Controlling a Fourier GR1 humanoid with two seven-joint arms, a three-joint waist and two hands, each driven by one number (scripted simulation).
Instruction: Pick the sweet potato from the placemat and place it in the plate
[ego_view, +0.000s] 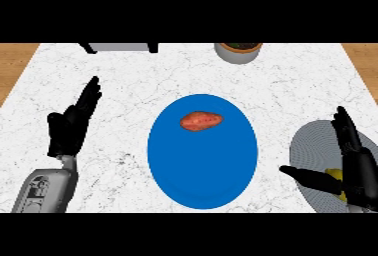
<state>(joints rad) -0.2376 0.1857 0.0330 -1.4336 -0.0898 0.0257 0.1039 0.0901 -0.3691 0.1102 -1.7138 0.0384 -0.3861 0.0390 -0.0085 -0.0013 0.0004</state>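
Sweet potato (201, 121) on blue placemat (203, 175) toward counter's far edge, long axis left-right, between both open straight-fingered hands; right hand (353, 165) over plate (314, 145), left hand (72, 125) resting.

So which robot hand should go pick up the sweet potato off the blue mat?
Probably the right robot hand: it is open over the grey plate, where the sweet potato must end up. The left robot hand is open to the left of the blue placemat.

You're looking at a white marble-look counter (192, 70) with grey veins, a smooth matt blue placemat (203, 170), a rough reddish sweet potato (200, 121), a finely ribbed grey plate (314, 150), matt black hands (70, 125), wood-grain edges (15, 62).
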